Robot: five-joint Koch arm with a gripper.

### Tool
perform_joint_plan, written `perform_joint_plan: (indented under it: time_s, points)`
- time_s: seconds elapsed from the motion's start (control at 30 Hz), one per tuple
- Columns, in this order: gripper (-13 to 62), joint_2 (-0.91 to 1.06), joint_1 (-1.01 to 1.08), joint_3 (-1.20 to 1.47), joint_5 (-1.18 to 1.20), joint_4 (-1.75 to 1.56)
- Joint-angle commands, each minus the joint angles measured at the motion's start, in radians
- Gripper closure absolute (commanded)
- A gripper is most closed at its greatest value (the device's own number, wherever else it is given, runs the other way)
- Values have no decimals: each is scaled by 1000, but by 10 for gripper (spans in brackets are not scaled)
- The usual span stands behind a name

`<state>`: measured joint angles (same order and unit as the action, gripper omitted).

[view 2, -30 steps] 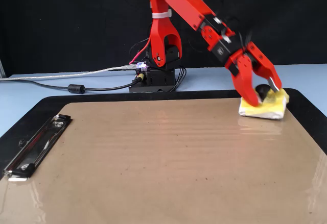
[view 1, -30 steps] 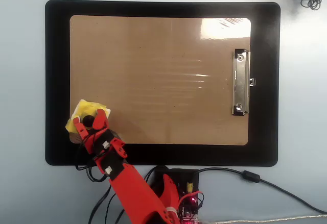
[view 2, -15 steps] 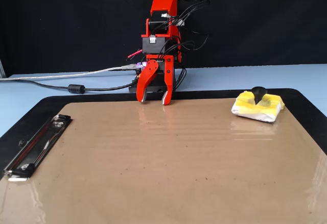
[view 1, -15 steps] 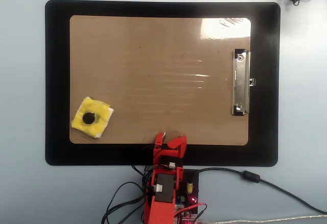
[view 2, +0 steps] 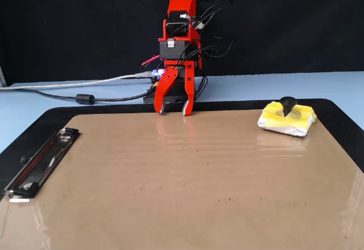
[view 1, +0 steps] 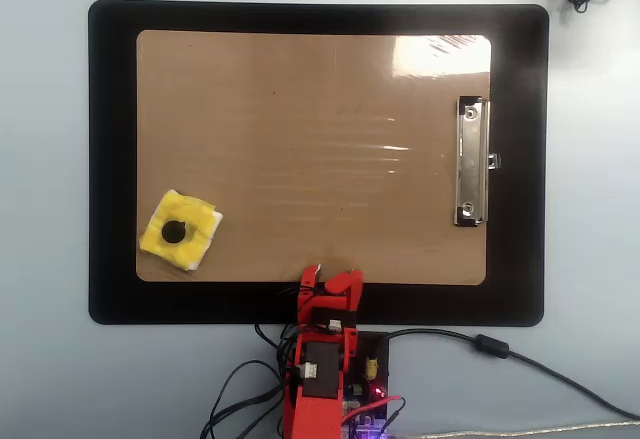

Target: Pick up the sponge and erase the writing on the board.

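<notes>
Tabletop: pale blue tabletop (view 1: 40, 159) carrying a black rounded mat (view 1: 112, 159); black backdrop behind.
Board: glossy tan-brown clipboard (view 1: 310, 149) lying just beyond the hand, no marks showing.
Sponge: small yellow square sponge with black knob (view 1: 180, 231) (view 2: 286, 118) sitting on the board's corner, well apart from the hand.
Hand: red hand (view 1: 329, 277) (view 2: 174, 112) hanging open, holding nothing.

No readable text shows anywhere on the board (view 1: 300, 149).

I see board (view 1: 320, 149) centre wide open; only sponge (view 1: 180, 231) lower left and metal clip (view 1: 471, 161) at right obstruct my path.
</notes>
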<state>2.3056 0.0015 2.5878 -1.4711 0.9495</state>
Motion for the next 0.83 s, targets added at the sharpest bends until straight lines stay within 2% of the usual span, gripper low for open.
perform_joint_plan:
  time_s: [0.0, 0.23, 0.8]
  points:
    - [156, 54, -9, 3, -31, 60]
    - [155, 51, -86, -43, -74, 250]
    - [151, 49, -98, -46, -94, 255]
